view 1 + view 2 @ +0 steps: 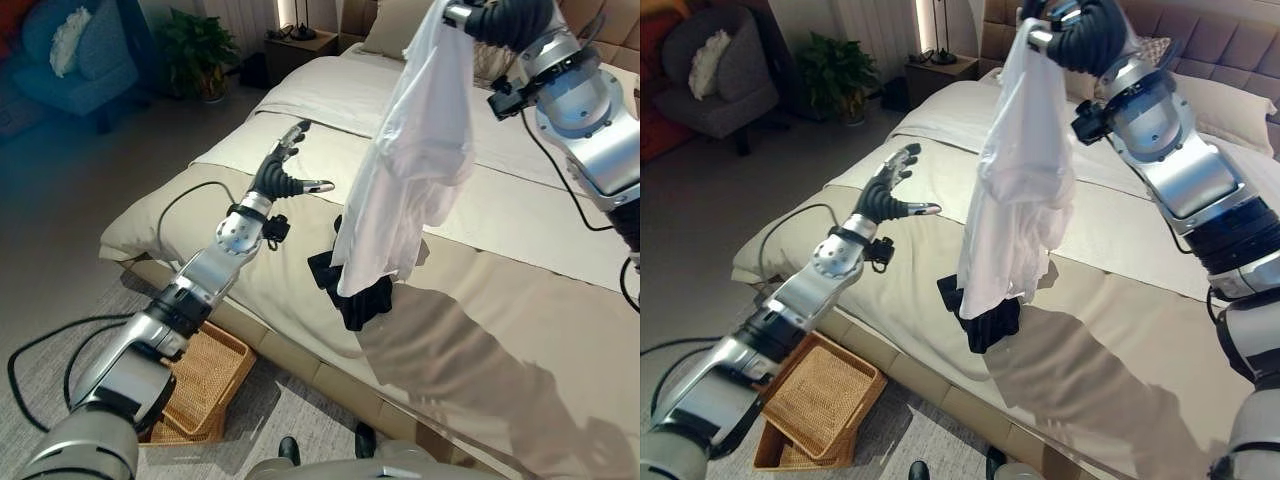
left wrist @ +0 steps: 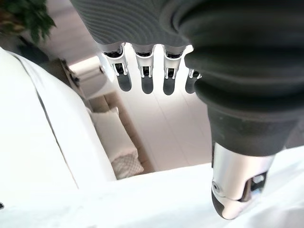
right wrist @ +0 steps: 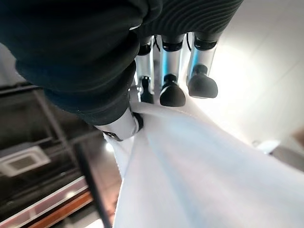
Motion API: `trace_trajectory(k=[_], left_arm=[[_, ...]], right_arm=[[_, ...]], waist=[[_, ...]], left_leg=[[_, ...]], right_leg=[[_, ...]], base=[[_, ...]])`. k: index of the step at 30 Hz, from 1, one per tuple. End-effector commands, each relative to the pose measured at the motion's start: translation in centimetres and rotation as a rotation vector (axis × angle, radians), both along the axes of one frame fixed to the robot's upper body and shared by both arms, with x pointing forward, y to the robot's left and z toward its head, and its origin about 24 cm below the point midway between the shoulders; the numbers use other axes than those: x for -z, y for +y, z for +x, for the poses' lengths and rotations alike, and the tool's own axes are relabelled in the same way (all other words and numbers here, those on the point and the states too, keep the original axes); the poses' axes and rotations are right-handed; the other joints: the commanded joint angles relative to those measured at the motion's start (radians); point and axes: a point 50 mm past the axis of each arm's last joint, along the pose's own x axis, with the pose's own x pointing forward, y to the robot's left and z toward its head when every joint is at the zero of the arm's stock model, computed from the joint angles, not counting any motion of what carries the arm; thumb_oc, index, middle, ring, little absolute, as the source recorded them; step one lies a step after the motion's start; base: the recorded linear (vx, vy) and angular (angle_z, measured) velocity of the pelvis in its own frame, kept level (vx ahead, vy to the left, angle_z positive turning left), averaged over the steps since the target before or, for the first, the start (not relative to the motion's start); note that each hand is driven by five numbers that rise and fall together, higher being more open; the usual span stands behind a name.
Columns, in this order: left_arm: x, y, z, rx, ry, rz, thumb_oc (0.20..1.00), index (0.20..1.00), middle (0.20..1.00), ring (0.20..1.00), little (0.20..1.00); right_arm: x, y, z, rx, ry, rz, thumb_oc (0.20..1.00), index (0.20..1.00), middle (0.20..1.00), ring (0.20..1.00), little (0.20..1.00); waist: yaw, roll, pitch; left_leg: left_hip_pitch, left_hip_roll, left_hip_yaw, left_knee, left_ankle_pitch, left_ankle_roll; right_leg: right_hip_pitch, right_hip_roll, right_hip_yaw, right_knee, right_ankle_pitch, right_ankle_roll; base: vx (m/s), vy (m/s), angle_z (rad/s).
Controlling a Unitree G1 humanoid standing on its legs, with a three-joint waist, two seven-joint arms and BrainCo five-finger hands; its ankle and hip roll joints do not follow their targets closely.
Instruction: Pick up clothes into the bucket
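Right hand [image 1: 1080, 35] raised high over the bed [image 1: 520, 290], fingers and thumb pinched on the top of a white shirt [image 1: 415, 160] that hangs free in the air. Shirt's lower edge dangles just above a black garment [image 1: 350, 285] lying on the bed near its front edge; the shirt covers part of it. Left hand [image 1: 285, 170] held over the bed, fingers spread and straight, holding nothing, well apart from the shirt. Wicker basket [image 1: 820, 400] on the floor beside the bed, under the left arm, which cuts off part of it. Armchair [image 1: 715, 85], plant [image 1: 200, 50] and nightstand [image 1: 300, 45] stand at the back of the room.
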Motion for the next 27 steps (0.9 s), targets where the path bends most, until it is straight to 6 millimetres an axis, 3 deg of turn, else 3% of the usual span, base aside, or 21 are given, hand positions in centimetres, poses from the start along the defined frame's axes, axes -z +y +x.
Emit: trace_trajectory(k=[1,8,17,21,23,27], left_arm=[[-0.8,-0.1,1.3,-0.038,-0.021,0.034,1.000,1.000,1.000,1.000,1.000],[1.2,-0.7,2.7,-0.097,0.073,0.095,1.000,1.000,1.000,1.000,1.000],[1.8,-2.3,2.9,-0.077,0.104,0.108,1.000,1.000,1.000,1.000,1.000],[1.1,-4.4,2.2,0.119,0.162,0.074,1.000,1.000,1.000,1.000,1.000],[-0.9,-5.5,1.0,0.348,0.228,-0.006,1.000,1.000,1.000,1.000,1.000],[-1.5,-5.0,-0.3,0.498,0.335,0.025,1.000,1.000,1.000,1.000,1.000]], right_arm=[[-3.9,1.8,-2.7,-0.134,-0.160,0.004,0.200,0.200,0.200,0.200,0.200],[-3.8,4.4,-6.5,-0.358,-0.244,-0.019,0.200,0.200,0.200,0.200,0.200],[-2.9,6.0,-8.2,-0.512,-0.224,-0.030,0.200,0.200,0.200,0.200,0.200],[-2.7,6.5,-8.4,-0.557,-0.191,-0.035,0.200,0.200,0.200,0.200,0.200],[-2.5,6.7,-8.0,-0.558,-0.157,-0.046,0.200,0.200,0.200,0.200,0.200],[-2.3,7.0,-7.3,-0.534,-0.129,-0.077,0.200,0.200,0.200,0.200,0.200]], waist=[[0.016,-0.044,-0.084],[0.004,-0.038,-0.084],[0.005,-0.041,-0.082],[0.002,-0.034,-0.080],[0.000,-0.025,-0.084],[0.002,-0.022,-0.097]], left_leg=[[-0.033,-0.007,-0.028,0.064,-0.066,0.000],[-0.030,-0.011,-0.026,0.056,-0.064,0.005],[-0.033,-0.013,-0.031,0.062,-0.066,0.008],[-0.037,-0.017,-0.029,0.076,-0.072,0.009],[-0.040,-0.019,-0.025,0.085,-0.074,0.006],[-0.039,-0.018,-0.021,0.082,-0.074,0.002]], right_leg=[[-0.011,-0.070,-0.023,0.092,-0.063,0.084],[-0.012,-0.071,-0.020,0.088,-0.057,0.087],[-0.011,-0.072,-0.021,0.083,-0.052,0.087],[-0.009,-0.074,-0.018,0.082,-0.049,0.088],[-0.008,-0.076,-0.017,0.076,-0.042,0.090],[-0.002,-0.076,-0.017,0.065,-0.036,0.093]], base=[[0.00,0.000,0.00],[0.00,0.000,0.00],[0.00,0.000,0.00],[0.00,0.000,0.00],[0.00,0.000,0.00],[0.02,0.005,0.00]])
